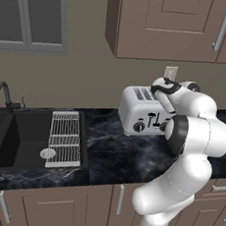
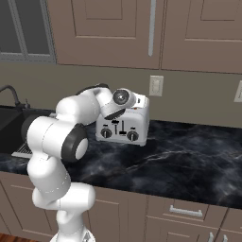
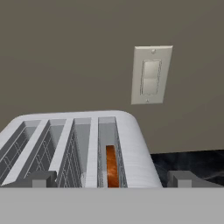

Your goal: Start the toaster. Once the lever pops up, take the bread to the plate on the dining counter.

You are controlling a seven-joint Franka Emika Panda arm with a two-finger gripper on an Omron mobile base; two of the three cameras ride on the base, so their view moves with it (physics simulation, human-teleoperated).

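The silver four-slot toaster [image 1: 137, 110] [image 2: 134, 124] stands on the black marble kitchen counter against the wall, with black knobs and levers on its front. In the hand view I look along its top [image 3: 131, 144]. The brown bread [image 3: 112, 168] sits low in the rightmost slot; the other slots show bare wire. My gripper [image 3: 113, 181] hovers just above the toaster's right end, open, with one fingertip [image 3: 41, 179] on each side of the bread's slot and nothing held. The plate and the dining counter are out of view.
A black sink [image 1: 26, 138] with a wire rack [image 1: 63, 138] and a faucet [image 1: 2, 93] lies left of the toaster. A light switch [image 3: 151, 74] sits behind it and cabinets [image 2: 142, 28] hang overhead. Bare counter [image 2: 189, 156] stretches to the right.
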